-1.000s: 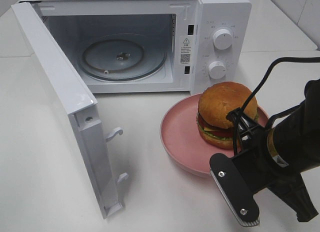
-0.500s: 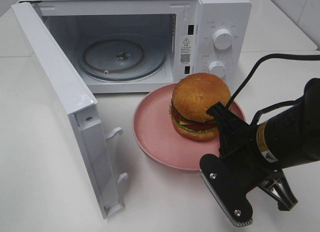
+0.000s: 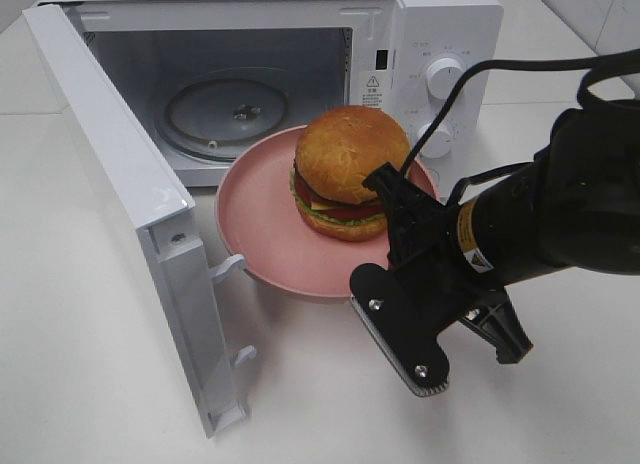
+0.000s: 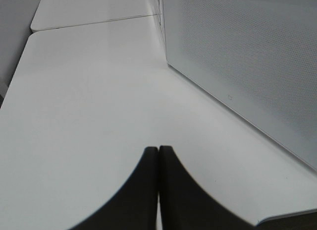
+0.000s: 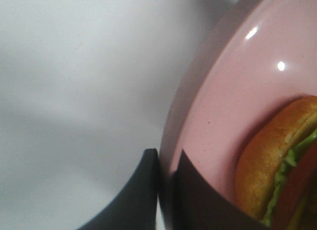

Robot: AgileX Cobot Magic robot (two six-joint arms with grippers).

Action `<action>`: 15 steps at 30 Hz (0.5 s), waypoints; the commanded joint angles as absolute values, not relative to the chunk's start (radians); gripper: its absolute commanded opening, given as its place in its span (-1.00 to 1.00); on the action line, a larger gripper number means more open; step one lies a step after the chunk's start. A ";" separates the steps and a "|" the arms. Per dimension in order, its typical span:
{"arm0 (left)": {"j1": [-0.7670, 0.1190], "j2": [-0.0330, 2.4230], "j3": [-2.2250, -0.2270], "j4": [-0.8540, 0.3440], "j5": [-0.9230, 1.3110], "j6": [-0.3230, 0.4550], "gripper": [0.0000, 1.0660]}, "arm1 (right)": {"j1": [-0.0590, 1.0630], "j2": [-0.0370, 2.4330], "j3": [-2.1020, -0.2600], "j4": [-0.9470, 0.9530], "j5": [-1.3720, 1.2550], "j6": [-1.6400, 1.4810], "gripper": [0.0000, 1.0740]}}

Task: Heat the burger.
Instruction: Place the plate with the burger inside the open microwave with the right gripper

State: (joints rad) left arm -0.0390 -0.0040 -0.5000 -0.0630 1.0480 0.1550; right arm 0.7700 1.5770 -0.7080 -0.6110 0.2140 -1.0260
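Observation:
The burger [image 3: 345, 169], a golden-brown bun with patty, cheese, tomato and lettuce, sits on a round pink plate [image 3: 260, 234]. My right gripper [image 3: 368, 287] is shut on the plate's near right rim and holds it above the table, right in front of the open microwave [image 3: 430, 24]. In the right wrist view the gripper [image 5: 167, 176] clamps the plate rim [image 5: 218, 111], with the burger [image 5: 267, 165] at the edge. My left gripper [image 4: 158, 158] is shut and empty over the white table, out of the exterior high view.
The microwave door [image 3: 120, 174] stands wide open to the left, with two latch hooks on its edge. The glass turntable [image 3: 245, 114] inside is bare. A white dotted microwave panel [image 4: 237, 66] stands close beside the left gripper.
My right gripper has carried the plate with the burger leftward and away from me, from the table's right side to just in front of the microwave opening.

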 commanded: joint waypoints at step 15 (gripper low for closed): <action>-0.040 -0.028 -0.497 -0.062 1.034 0.155 -1.00 | 0.766 1.711 -0.865 -0.528 0.171 -1.201 -1.00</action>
State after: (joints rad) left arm -0.0390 -0.0040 -0.5000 -0.0630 1.0480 0.1550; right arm 0.7700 1.7200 -0.8470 -0.5210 0.2110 -1.1850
